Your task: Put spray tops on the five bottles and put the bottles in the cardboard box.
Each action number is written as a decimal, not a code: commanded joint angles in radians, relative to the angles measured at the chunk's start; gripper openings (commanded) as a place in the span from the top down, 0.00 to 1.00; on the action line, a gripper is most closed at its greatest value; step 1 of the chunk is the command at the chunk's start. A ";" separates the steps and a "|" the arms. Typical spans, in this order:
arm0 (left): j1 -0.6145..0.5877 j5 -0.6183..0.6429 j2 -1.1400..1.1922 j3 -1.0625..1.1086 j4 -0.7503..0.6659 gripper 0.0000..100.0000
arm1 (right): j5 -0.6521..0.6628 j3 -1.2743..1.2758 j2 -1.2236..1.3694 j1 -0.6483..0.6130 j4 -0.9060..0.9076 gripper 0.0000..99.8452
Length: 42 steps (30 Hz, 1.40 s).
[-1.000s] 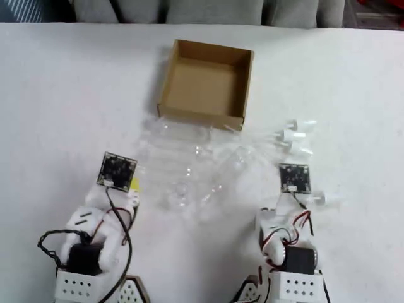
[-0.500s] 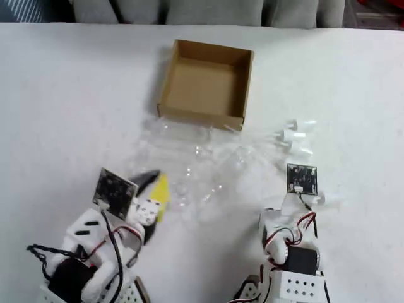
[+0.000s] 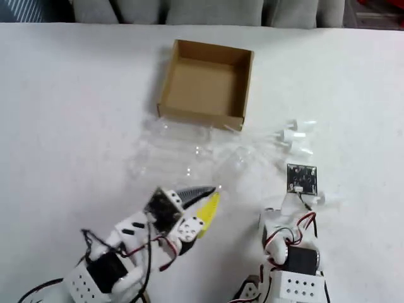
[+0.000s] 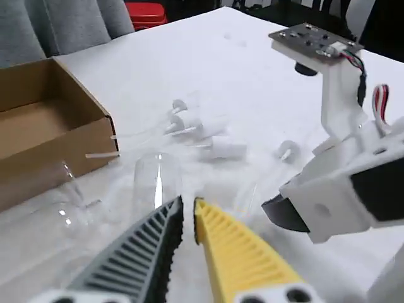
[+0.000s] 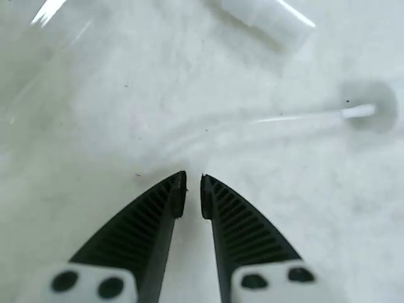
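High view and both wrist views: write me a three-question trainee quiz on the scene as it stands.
1. True or false: the cardboard box holds none of the bottles.
2. Where do the spray tops lie?
A. inside the box
B. on the table, on the right arm's side of the box
C. stacked on a bottle
3. Fill in: one finger of the left gripper is dark grey and the other is ____.

Key: 1 true; 2 B; 3 yellow.
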 commanded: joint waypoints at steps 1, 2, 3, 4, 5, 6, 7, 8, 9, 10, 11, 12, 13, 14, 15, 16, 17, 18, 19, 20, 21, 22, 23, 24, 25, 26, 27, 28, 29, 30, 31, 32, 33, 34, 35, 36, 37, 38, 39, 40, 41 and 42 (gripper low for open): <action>-0.074 0.068 0.008 0.008 -0.100 0.95 | -0.003 0.006 -0.012 0.013 0.005 0.98; -0.090 0.089 0.018 0.009 -0.109 0.95 | -0.003 0.006 -0.012 0.013 0.005 0.98; -0.104 0.104 0.028 0.009 -0.118 0.95 | -0.003 0.006 -0.012 0.013 0.005 0.98; -0.114 0.115 0.041 0.009 -0.130 0.95 | -0.003 0.006 -0.012 0.013 0.005 0.98; -0.122 0.121 0.058 0.011 -0.141 0.95 | -0.003 0.006 -0.012 0.013 0.005 0.98; -0.124 0.121 0.074 0.008 -0.150 0.95 | -0.003 0.006 -0.012 0.013 0.005 0.98; -0.125 0.123 0.099 -0.008 -0.152 0.95 | -0.003 0.006 -0.012 0.013 0.005 0.98; -0.127 0.124 0.125 -0.032 -0.149 0.95 | -0.003 0.006 -0.012 0.013 0.005 0.98; -0.128 0.133 0.157 -0.061 -0.143 0.95 | -0.003 0.006 -0.012 0.013 0.005 0.98; -0.128 0.158 0.199 -0.097 -0.132 0.95 | -0.003 0.006 -0.012 0.013 0.005 0.98; -0.128 0.181 0.242 -0.133 -0.115 0.95 | -0.003 0.006 -0.012 0.013 0.005 0.98; -0.128 0.198 0.289 -0.170 -0.100 0.95 | -0.003 0.006 -0.012 0.013 0.005 0.98; -0.128 0.212 0.340 -0.207 -0.083 0.95 | -0.003 0.006 -0.012 0.013 0.005 0.98; -0.127 0.222 0.389 -0.236 -0.074 0.95 | -0.003 0.006 -0.012 0.013 0.005 0.98; -0.124 0.229 0.437 -0.261 -0.069 0.95 | -0.003 0.006 -0.012 0.013 0.005 0.98; -0.124 0.236 0.486 -0.276 -0.074 0.95 | -0.003 0.006 -0.012 0.013 0.005 0.98; -0.124 0.242 0.533 -0.285 -0.083 0.95 | -0.003 0.006 -0.012 0.013 0.005 0.98; -0.124 0.249 0.578 -0.288 -0.098 0.95 | -0.003 0.006 -0.012 0.013 0.005 0.98; -0.127 0.252 0.625 -0.288 -0.121 0.95 | -0.003 0.006 -0.012 0.013 0.005 0.98; -0.128 0.253 0.674 -0.288 -0.150 0.95 | -0.003 0.006 -0.012 0.013 0.005 0.98; -0.128 0.253 0.723 -0.288 -0.183 0.95 | -0.003 0.006 -0.012 0.013 0.005 0.98; -0.128 0.253 0.774 -0.290 -0.215 0.95 | -0.003 0.006 -0.012 0.013 0.005 0.98; -0.130 0.253 0.823 -0.293 -0.244 0.95 | -0.003 0.006 -0.012 0.013 0.005 0.98; -0.139 0.253 0.866 -0.295 -0.270 0.95 | -0.003 0.006 -0.012 0.013 0.005 0.98; -0.156 0.253 0.908 -0.296 -0.296 0.95 | -0.003 0.006 -0.012 0.013 0.005 0.98; -0.173 0.253 0.946 -0.302 -0.315 0.95 | -0.003 0.006 -0.012 0.013 0.005 0.98; -0.194 0.252 0.980 -0.311 -0.324 0.95 | -0.003 0.006 -0.012 0.013 0.005 0.98; -0.219 0.252 1.010 -0.322 -0.324 0.95 | -0.003 0.006 -0.012 0.013 0.005 0.98; -0.246 0.252 1.030 -0.325 -0.324 0.95 | -0.003 0.006 -0.012 0.013 0.005 0.98; -0.266 0.252 1.043 -0.328 -0.324 0.95 | -0.003 0.006 -0.012 0.013 0.005 0.98; -0.286 0.250 1.047 -0.328 -0.318 0.95 | -0.003 0.006 -0.012 0.013 0.005 0.98; -0.305 0.249 1.047 -0.327 -0.305 0.95 | -0.003 0.006 -0.012 0.013 0.005 0.98; -0.321 0.249 1.047 -0.327 -0.290 0.95 | -0.003 0.006 -0.012 0.013 0.005 0.98; -0.338 0.249 1.047 -0.327 -0.276 0.95 | -0.003 0.006 -0.012 0.013 0.005 0.98; -0.354 0.250 1.047 -0.327 -0.261 0.95 | -0.003 0.006 -0.012 0.013 0.005 0.98; -0.372 0.250 1.047 -0.327 -0.249 0.95 | -0.003 0.006 -0.012 0.013 0.005 0.98; -0.390 0.250 1.047 -0.327 -0.238 0.95 | -0.003 0.006 -0.012 0.013 0.005 0.98; -0.409 0.250 1.047 -0.327 -0.233 0.95 | -0.003 0.006 -0.012 0.013 0.005 0.98; -0.432 0.250 1.047 -0.328 -0.233 0.95 | -0.003 0.006 -0.012 0.013 0.005 0.98; -0.455 0.250 1.047 -0.328 -0.233 0.95 | -0.003 0.006 -0.012 0.013 0.005 0.98; -0.479 0.250 1.047 -0.331 -0.233 0.95 | -0.003 0.006 -0.012 0.013 0.005 0.98; -0.504 0.250 1.047 -0.333 -0.235 0.95 | -0.003 0.006 -0.012 0.013 0.005 0.98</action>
